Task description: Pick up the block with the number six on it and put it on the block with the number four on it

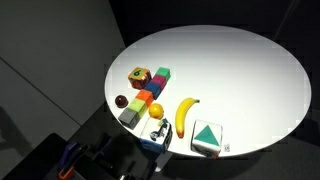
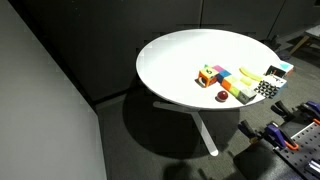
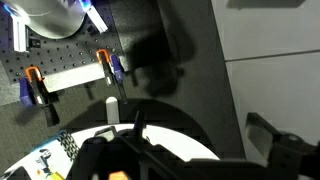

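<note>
On the white round table (image 1: 235, 70), going from the left in an exterior view, a dark red ball (image 1: 121, 101) comes first, left of the block with the number six (image 1: 138, 76) and nearer the camera than it. A grey block (image 1: 129, 116) sits a little further left of the six block's line and nearer the camera again, close to the table edge. The six block itself stands near the left edge of the table with its orange-yellow face up and reddish-brown sides; in the exterior view from the opposite side it shows at the left end of the cluster (image 2: 206, 75). Directly in front of it, just beside it, lies an orange-yellow piece (image 1: 143, 98), and beyond that, slightly right, an orange ball (image 1: 154, 110). Just to the right of the six block, almost touching it, are a green cube and a pink cube, one set behind the other. A black-and-white patterned object (image 1: 160, 128) lies well in front of the six block, by the table edge. Further right of the six block is a banana (image 1: 186, 113), and furthest right, well apart from it, a white box with a green triangle (image 1: 207, 138). I cannot read a four on any block. In the wrist view my gripper (image 3: 215, 150) is only dark, blurred shapes at the bottom, above the table rim, but my fingers are wide apart.
</note>
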You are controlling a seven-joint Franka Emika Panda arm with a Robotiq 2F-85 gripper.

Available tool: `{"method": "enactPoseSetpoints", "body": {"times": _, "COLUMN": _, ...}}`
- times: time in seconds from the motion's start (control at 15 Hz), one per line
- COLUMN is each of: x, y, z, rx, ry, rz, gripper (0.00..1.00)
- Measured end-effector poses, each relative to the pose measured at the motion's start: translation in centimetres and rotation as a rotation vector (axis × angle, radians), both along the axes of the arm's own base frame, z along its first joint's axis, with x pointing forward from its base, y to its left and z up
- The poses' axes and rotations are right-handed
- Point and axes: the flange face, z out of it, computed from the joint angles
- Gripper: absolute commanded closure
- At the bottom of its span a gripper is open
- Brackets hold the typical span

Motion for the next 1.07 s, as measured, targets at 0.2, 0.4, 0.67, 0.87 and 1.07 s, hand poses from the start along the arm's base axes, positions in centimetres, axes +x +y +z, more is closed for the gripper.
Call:
{"method": "enactPoseSetpoints", "body": {"times": 0.2, "x": 1.2, "y": -0.1, "z": -0.5, "rx": -0.032, "ry": -0.030, "rz": -0.027, "gripper": 0.00}}
{"method": "enactPoseSetpoints", "body": {"times": 0.4, "x": 3.3, "y": -0.2, "z": -1.5, "rx": -0.076, "ry": -0.078, "rz": -0.045, "gripper": 0.00}}
{"method": "enactPoseSetpoints", "body": {"times": 0.67, "x": 6.3, "y": -0.4, "z": -3.3, "rx": -0.124, "ry": -0.127, "rz": -0.042, "gripper": 0.00}}
{"method": "enactPoseSetpoints", "body": {"times": 0.87, "x": 8.5, "y": -0.7, "z": -4.8, "rx": -0.150, "ry": -0.150, "rz": -0.019, "gripper": 0.00}}
{"method": "enactPoseSetpoints", "body": {"times": 1.07, "x": 10.5, "y": -1.0, "z": -6.3, "rx": -0.163, "ry": -0.169, "rz": 0.028, "gripper": 0.00}}
